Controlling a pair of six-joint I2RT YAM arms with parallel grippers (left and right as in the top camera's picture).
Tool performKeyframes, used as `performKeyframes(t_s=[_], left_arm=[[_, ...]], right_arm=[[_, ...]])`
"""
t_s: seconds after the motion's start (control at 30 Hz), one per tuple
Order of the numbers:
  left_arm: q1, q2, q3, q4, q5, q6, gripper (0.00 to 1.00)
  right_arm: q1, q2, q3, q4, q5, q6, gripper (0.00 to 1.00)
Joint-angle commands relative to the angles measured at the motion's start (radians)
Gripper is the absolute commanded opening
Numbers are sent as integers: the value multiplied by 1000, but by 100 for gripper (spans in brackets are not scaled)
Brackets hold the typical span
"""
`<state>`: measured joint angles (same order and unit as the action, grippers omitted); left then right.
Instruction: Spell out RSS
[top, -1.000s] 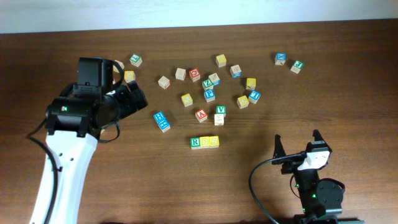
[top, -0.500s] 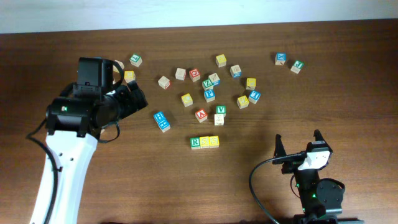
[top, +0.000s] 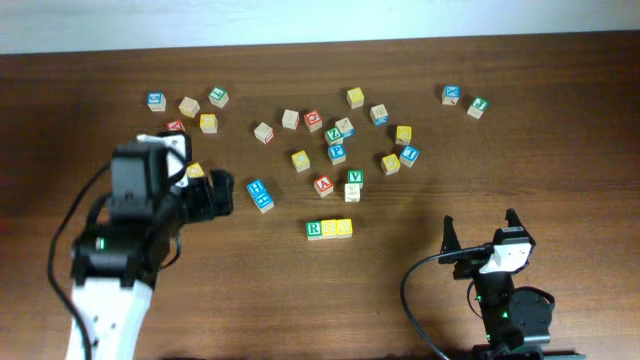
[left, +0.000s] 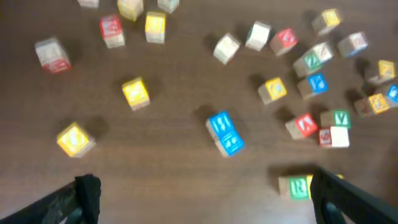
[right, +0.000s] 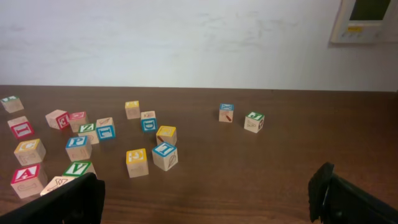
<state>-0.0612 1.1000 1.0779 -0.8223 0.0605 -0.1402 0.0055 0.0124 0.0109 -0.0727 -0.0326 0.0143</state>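
Observation:
A row of three blocks lies at the table's middle front: a green R block (top: 314, 229), then two yellow S blocks (top: 329, 228) (top: 344, 227), touching side by side. My left gripper (top: 222, 192) is open and empty, left of the row, hovering above the table. In the left wrist view (left: 205, 202) the R block (left: 298, 186) shows just inside the right finger; the S blocks are mostly hidden behind that finger. My right gripper (top: 480, 235) is open and empty at the front right, also seen in the right wrist view (right: 205, 199).
Many loose letter blocks are scattered across the far half. A blue double block (top: 260, 194) lies just right of my left gripper. A cluster (top: 188, 106) sits far left, and a pair (top: 452, 94) far right. A yellow block (top: 195, 171) is by the left wrist.
My left arm has pulled back toward the front of the table, uncovering blocks at the far left. The R-S-S row and the right arm have not moved.

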Motion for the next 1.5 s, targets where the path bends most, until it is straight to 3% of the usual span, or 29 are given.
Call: performKeyframes(t_s=[0.0, 0.13, 0.23, 0.33, 0.4, 0.57, 0.67, 0.8, 1.07, 1.47], left_arm=[[105, -216, -216, 79, 75, 161, 99], [119, -538, -474, 134, 74, 211, 99], [119, -698, -565, 134, 71, 233, 99], [119, -799, -650, 136, 74, 252, 99], [119, -848, -684, 167, 74, 329, 99], [118, -995, -854, 414, 76, 348, 99], [118, -1074, -972, 606, 74, 256, 99], [118, -1095, -1070, 808, 62, 215, 99], [115, -1094, -1070, 744, -128, 33, 99], [92, -1094, -1069, 738, -87, 135, 99]], right_arm=[[-8, -9, -5, -6, 7, -7, 98], [-8, -9, -5, -6, 7, -7, 98], [-8, -9, -5, -6, 7, -7, 98], [-8, -9, -5, -6, 7, -7, 98], [-8, -9, -5, -6, 7, -7, 98], [-8, -9, -5, -6, 7, -7, 98], [-8, -9, -5, -6, 7, -7, 98], [-8, -9, -5, -6, 7, -7, 98], [-8, -9, -5, -6, 7, -7, 98], [-8, -9, -5, -6, 7, -7, 98]])
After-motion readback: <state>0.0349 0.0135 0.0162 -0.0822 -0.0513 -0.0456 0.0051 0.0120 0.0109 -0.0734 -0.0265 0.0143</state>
